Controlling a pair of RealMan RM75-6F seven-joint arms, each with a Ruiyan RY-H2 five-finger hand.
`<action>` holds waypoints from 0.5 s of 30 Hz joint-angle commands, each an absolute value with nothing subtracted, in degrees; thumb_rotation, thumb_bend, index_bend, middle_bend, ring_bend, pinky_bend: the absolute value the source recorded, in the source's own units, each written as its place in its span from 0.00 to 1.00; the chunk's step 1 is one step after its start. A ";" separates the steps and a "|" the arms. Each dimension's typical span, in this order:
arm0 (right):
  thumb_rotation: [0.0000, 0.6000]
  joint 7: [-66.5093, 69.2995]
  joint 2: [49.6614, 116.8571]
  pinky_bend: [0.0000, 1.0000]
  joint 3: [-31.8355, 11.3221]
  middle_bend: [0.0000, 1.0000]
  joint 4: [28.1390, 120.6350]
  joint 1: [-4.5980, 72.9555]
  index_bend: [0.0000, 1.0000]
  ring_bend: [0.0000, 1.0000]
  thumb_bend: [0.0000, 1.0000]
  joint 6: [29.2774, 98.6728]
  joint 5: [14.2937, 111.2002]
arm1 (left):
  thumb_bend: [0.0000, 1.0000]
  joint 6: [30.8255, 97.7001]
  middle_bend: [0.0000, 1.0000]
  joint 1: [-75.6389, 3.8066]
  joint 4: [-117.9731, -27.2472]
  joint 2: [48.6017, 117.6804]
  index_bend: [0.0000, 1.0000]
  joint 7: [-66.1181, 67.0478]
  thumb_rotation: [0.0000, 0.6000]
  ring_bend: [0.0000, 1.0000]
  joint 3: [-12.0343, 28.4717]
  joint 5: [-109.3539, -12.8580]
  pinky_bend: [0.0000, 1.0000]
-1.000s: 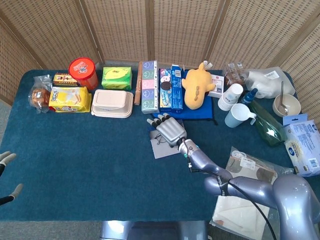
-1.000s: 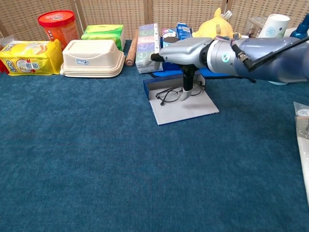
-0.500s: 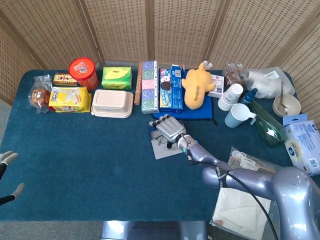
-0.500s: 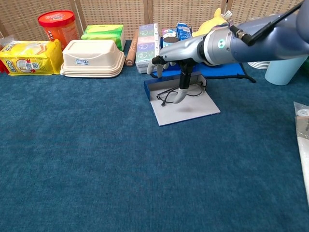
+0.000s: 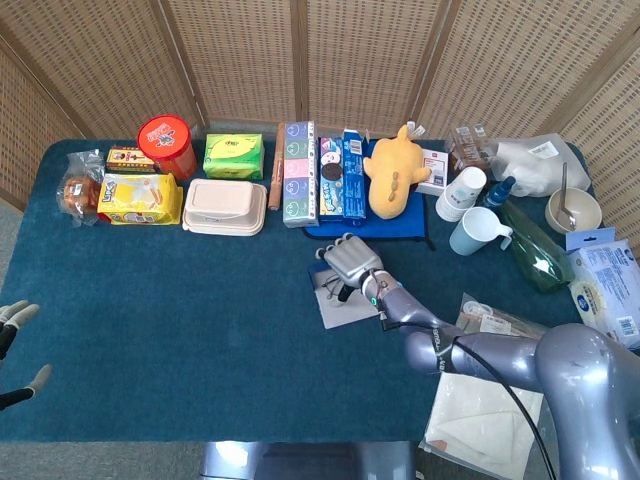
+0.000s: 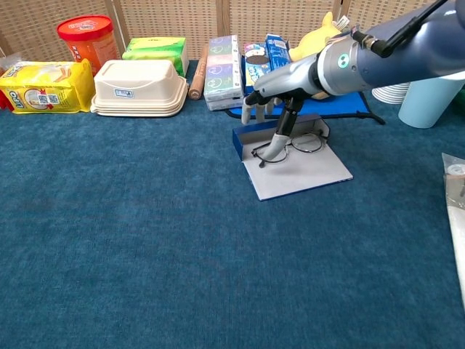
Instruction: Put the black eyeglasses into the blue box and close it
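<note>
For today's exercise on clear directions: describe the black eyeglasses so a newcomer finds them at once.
Start at the yellow plush toy by the back row of packets. Just in front lies an open blue box with a grey flap. The black eyeglasses rest there, thin wire rims, the only spectacles around.

- left hand (image 5: 15, 350) is chopped off by the head view's left edge, only fingertips poke in, so can't tell its pose
- right hand (image 5: 352, 264) hides most of the black eyeglasses (image 6: 289, 147) from above
- blue box (image 6: 254, 135) interior partly blocked by that hand
</note>
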State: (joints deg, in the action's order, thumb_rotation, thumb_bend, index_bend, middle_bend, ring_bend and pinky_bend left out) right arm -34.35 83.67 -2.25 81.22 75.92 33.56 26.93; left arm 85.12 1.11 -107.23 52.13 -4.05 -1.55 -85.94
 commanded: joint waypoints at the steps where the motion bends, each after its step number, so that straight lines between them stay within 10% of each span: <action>1: 0.54 -34.87 82.54 0.17 -0.65 0.27 82.55 76.86 0.18 0.20 0.15 34.93 24.80 | 0.28 85.01 0.10 1.02 -107.17 52.17 0.11 -4.20 0.98 0.08 -1.57 -86.05 0.00; 15: 0.47 -33.96 77.31 0.17 4.15 0.28 90.78 75.98 0.19 0.20 0.15 38.53 21.87 | 0.28 84.24 0.10 0.26 -107.11 52.84 0.11 -4.19 0.98 0.08 -1.50 -86.42 0.00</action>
